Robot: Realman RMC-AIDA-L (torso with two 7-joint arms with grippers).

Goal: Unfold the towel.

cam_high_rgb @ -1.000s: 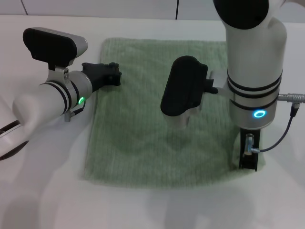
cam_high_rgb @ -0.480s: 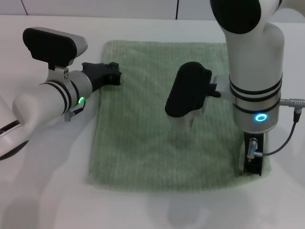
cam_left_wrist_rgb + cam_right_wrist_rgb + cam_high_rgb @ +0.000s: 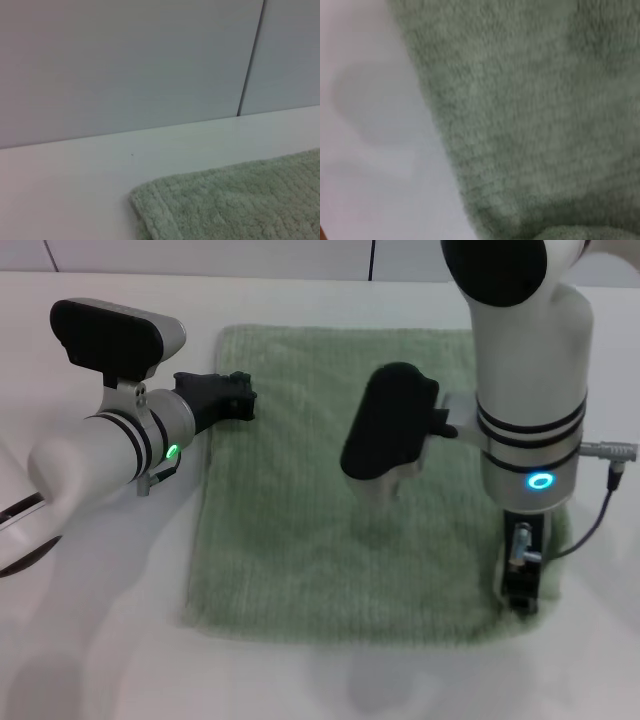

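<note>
towel [image 3: 330, 510] flat on table | right fingers [image 3: 520, 590] at near-right corner, grip unclear | left fingers [image 3: 232, 395] at left edge, grip unclear

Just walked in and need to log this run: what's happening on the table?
A two-armed robot is working on a pale green towel that lies spread nearly flat on the white table. The right gripper is down at the towel's near right corner. The left gripper is down at the towel's far left edge.
</note>
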